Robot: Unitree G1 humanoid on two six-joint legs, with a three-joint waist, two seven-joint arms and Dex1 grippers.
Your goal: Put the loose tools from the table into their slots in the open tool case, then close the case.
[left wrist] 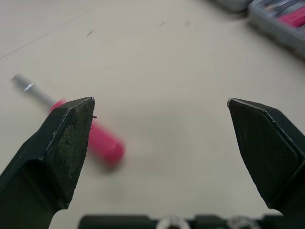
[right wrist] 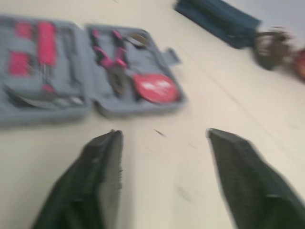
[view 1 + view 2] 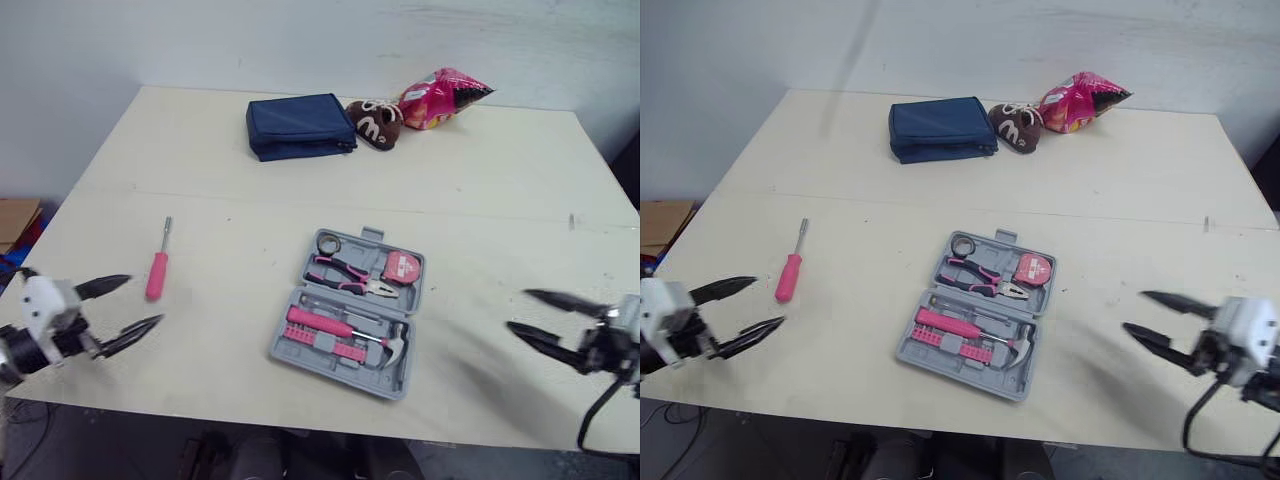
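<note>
While the pink-handled screwdriver (image 3: 157, 272) lies loose on the table (image 3: 200, 150), well to the left of the open tool case (image 3: 281, 348), the left arm (image 3: 42, 332) reaches in low over the table's near-left corner. Its jaws are spread wide, gripping nothing, tips aimed right and slightly forward, just short of the screwdriver's handle and not touching it (the metal shaft points away from the robot). The right arm (image 3: 612, 345) sits low over the near-right part of the table. Its jaws are also released and empty, pointing left toward the case and apart from it. The case lies flat near mid-table with both halves open. Its far half holds pliers (image 3: 350, 275), a tape measure (image 3: 402, 268) and a small roll (image 3: 327, 242); its near half holds a pink-handled hammer and pink bit holders. At the far edge a blue pouch (image 3: 298, 125), a brown shoe-shaped item (image 3: 376, 122) and a pink snack bag (image 3: 440, 97) sit in a row.
</note>
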